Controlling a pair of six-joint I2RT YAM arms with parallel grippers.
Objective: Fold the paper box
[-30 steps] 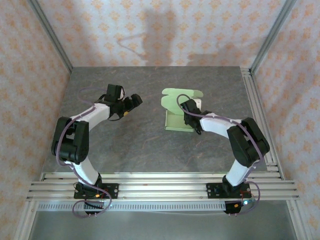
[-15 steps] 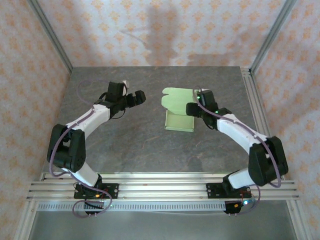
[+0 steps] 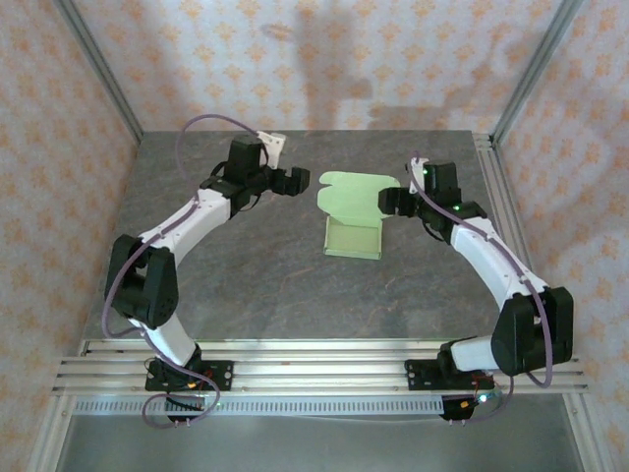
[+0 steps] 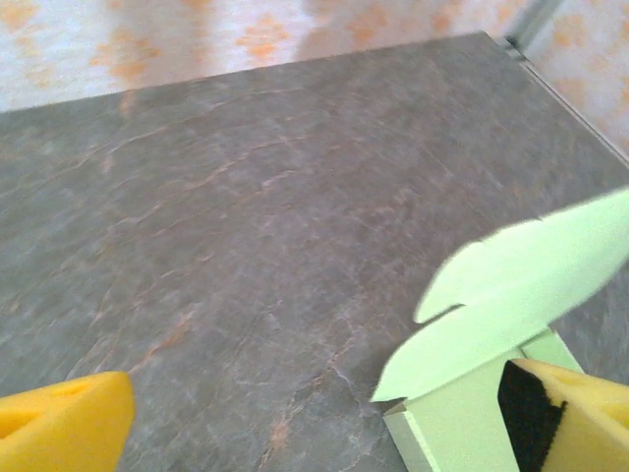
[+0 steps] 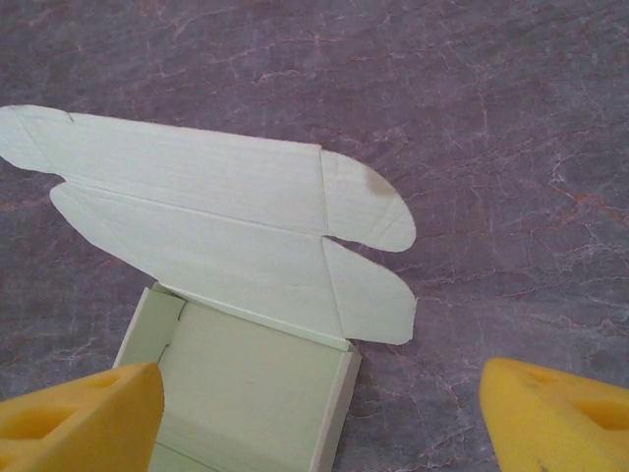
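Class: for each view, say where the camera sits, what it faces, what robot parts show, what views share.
Top external: above, behind; looks down at the table; left gripper, right gripper.
Left wrist: raised; looks across the table past the box's flaps; yellow fingers.
Right wrist: above the box, looking down; yellow fingers.
Shared: the box, in all.

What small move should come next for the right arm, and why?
Probably lower the open right gripper toward the lid's rounded side tabs, to fold them in: the paper box has its tray formed but its lid spread open, tabs flat.
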